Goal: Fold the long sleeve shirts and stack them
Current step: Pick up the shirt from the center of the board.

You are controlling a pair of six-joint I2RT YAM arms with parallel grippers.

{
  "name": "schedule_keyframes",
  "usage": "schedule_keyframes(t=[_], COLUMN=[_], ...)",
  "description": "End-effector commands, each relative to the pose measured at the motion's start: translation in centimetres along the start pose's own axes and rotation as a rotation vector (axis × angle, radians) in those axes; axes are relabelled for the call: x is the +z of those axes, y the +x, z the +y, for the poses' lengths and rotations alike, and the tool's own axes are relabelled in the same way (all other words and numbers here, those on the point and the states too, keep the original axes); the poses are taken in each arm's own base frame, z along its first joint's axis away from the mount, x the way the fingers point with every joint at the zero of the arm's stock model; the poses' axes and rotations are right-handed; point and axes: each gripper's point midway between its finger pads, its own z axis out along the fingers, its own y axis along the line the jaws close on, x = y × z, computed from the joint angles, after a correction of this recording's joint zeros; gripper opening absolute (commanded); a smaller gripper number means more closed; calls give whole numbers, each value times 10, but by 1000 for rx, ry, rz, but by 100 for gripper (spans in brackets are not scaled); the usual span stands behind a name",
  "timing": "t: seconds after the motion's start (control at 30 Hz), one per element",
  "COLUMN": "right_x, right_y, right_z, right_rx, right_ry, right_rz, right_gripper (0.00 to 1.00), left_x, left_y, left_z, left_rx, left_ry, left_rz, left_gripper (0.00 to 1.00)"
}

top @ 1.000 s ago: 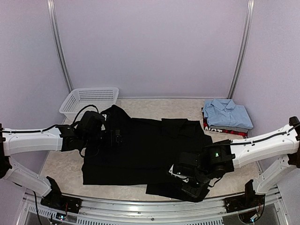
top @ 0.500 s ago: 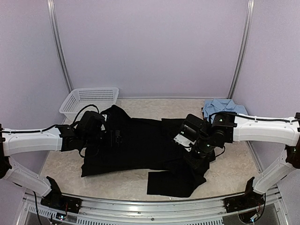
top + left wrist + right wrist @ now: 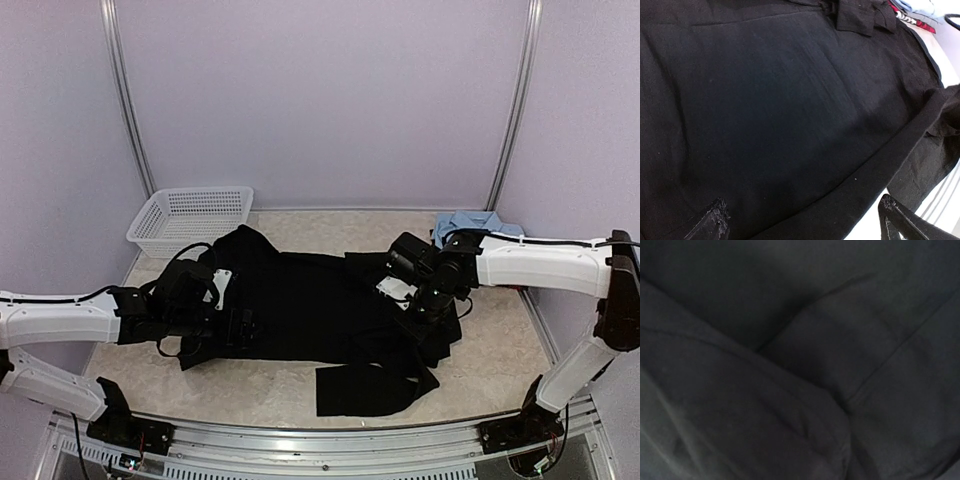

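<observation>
The large black shirt (image 3: 310,305) lies spread across the middle of the table, and one flap (image 3: 365,385) trails toward the near edge. My left gripper (image 3: 243,326) is open low over the shirt's near-left hem (image 3: 855,190); one fingertip is over cloth and the other over bare table. My right gripper (image 3: 425,318) sits on the shirt's right part. Bunched black cloth (image 3: 805,405) fills the right wrist view and hides the fingers. The light blue shirt (image 3: 468,221) lies folded at the back right, partly behind the right arm. The red-and-black shirt (image 3: 906,18) shows beneath it.
A white mesh basket (image 3: 190,214) stands at the back left. Bare table (image 3: 250,385) shows along the near edge and at the right (image 3: 505,350). Metal rails (image 3: 300,440) line the front.
My right gripper swung from the near edge back over the shirt's right part, taking the shirt's near-right part up and over. My left gripper slid nearer along the left hem.
</observation>
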Motion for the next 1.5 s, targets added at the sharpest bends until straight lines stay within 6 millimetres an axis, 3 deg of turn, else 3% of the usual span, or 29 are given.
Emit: schedule_keyframes(t=[0.0,0.17,0.33,0.5,0.73,0.93,1.03,1.23,1.47], right_x=[7,14,14,19,25,24,21,20,19], right_y=[-7,-7,-13,-15,-15,-15,-15,-13,-13], right_z=[-1,-3,-12,-18,-14,-14,-14,-15,-17], right_rx=[-19,-20,14,35,34,34,35,40,44], right_ry=[-32,-36,-54,-57,-82,-86,-84,-82,-78], right_rz=[-6,9,-7,-5,8,8,1,-1,-4], right_gripper=[0,0,0,0,0,0,0,0,0], left_x=[-6,1,3,10,17,27,33,43,29], left_y=[-11,-4,11,27,38,37,36,54,60], left_z=[-12,-21,-52,-60,-50,-29,-28,-18,-6], left_rx=[93,144,237,351,516,550,563,609,591], left_ry=[37,74,172,98,-158,-362,-414,-499,-576], left_rz=[-77,-53,-31,3,54,104,151,300,380], left_gripper=[99,99,99,99,99,96,92,85,67])
